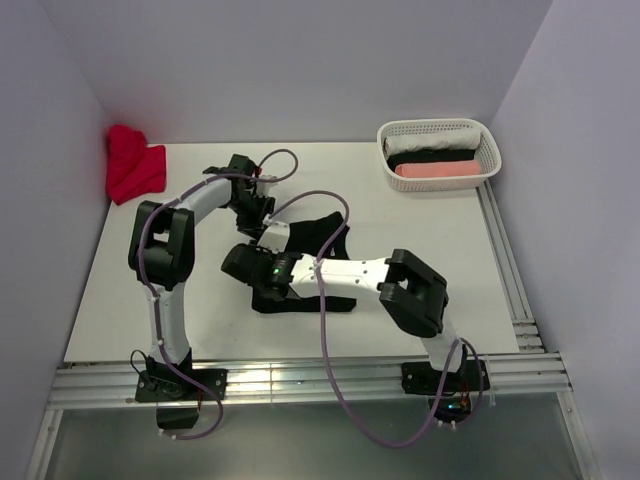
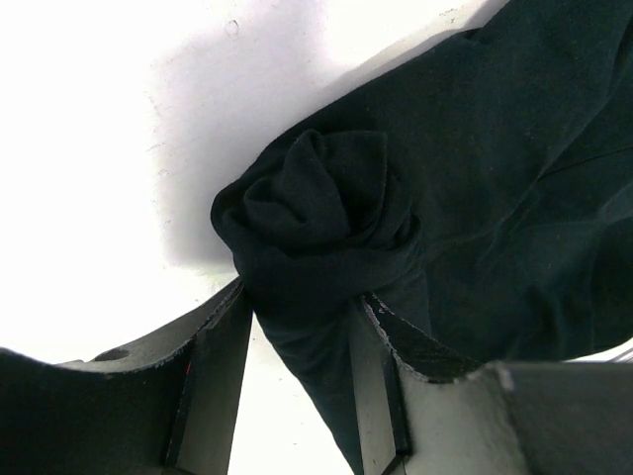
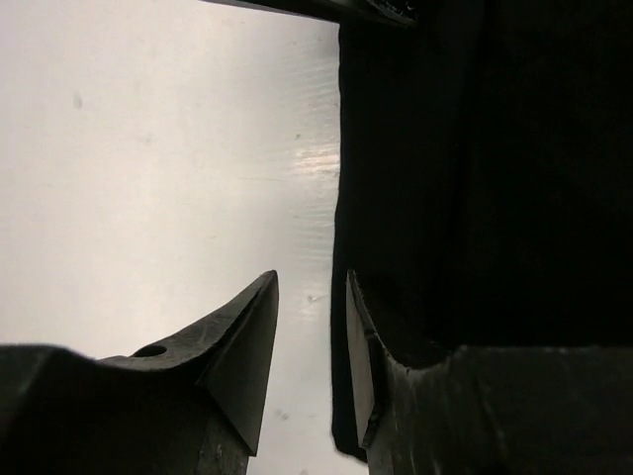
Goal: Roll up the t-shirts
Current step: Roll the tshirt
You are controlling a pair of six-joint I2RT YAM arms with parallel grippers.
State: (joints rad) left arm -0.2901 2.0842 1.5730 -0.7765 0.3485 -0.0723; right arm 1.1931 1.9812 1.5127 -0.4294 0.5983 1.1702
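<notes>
A black t-shirt lies crumpled in the middle of the table, partly under both arms. In the left wrist view one end of it is twisted into a tight bunch, and a strand of that cloth runs down between the fingers. My left gripper is shut on that strand, at the shirt's left end. My right gripper stands open low over the table, at the shirt's near-left edge. The cloth's straight edge runs along its right finger, and bare table shows between the jaws.
A red t-shirt lies bunched at the back left by the wall. A white basket at the back right holds rolled white, black and pink cloths. Metal rails run along the table's near and right edges.
</notes>
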